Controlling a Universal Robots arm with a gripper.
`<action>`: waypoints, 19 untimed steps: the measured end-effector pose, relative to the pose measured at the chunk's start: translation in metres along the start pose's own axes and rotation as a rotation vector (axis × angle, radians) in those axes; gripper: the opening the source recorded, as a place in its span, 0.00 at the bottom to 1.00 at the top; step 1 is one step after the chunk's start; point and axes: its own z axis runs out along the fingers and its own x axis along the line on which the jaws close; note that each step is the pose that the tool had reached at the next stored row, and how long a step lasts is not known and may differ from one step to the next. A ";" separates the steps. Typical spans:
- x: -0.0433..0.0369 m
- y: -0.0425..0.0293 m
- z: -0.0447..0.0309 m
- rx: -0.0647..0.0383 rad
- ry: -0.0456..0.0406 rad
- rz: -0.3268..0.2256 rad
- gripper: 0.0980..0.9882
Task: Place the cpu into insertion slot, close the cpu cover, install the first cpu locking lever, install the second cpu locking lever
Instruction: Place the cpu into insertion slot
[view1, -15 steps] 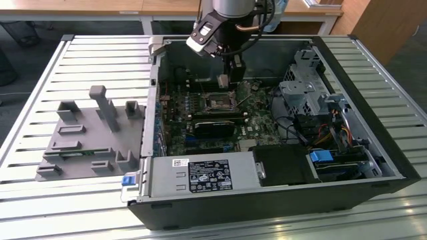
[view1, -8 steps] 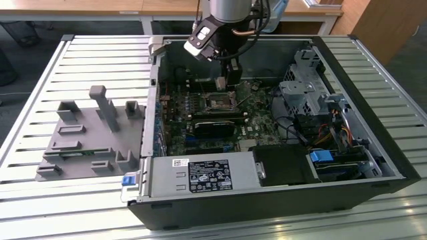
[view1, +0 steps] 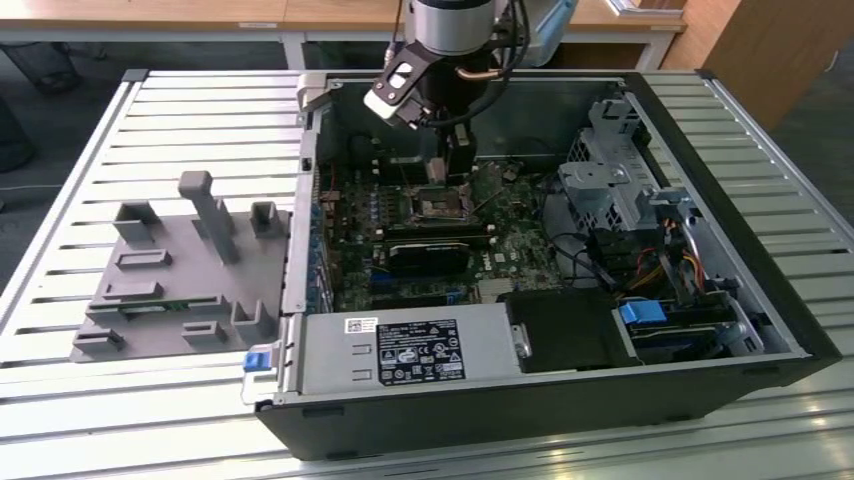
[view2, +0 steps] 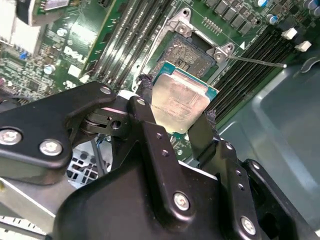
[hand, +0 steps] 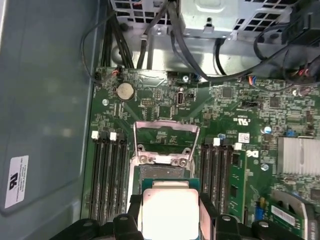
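**Chip held over open socket, not seated**

The hand (view2: 176, 104) is pinching the cpu (hand: 169, 212) by two opposite edges, with the metal face turned up toward the wrist cameras. In both wrist views the cpu hangs above the board, partly over the insertion slot (view2: 192, 49) and apparently not touching it. The cpu cover (hand: 166, 124) is flipped up off the slot along one edge. A thin lever rod (view2: 257, 62) juts out beside the slot and looks released. In the exterior view the hand sits over the far half of the open computer case (view1: 534, 420), which lies on the slatted worktop (view1: 160, 110).

Likely risks:
- The cpu looks skewed relative to the slot in the second wrist view. Lowering it crooked or offset could bend the contacts.
- The grip is on thin edges only, so a slip would drop the cpu onto the slot.
- Corner orientation cannot be told from here. The wrong rotation would not seat.
- The upright cover could fall shut if bumped.
- The fingers flank the slot closely and may catch its frame.
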 end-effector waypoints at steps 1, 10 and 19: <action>0.0001 -0.0001 0.0017 0.000 -0.0010 0.000 0.49; 0.0004 -0.0042 0.0174 0.000 -0.0083 0.016 0.49; 0.0009 -0.0053 0.0275 0.000 -0.0089 0.018 0.49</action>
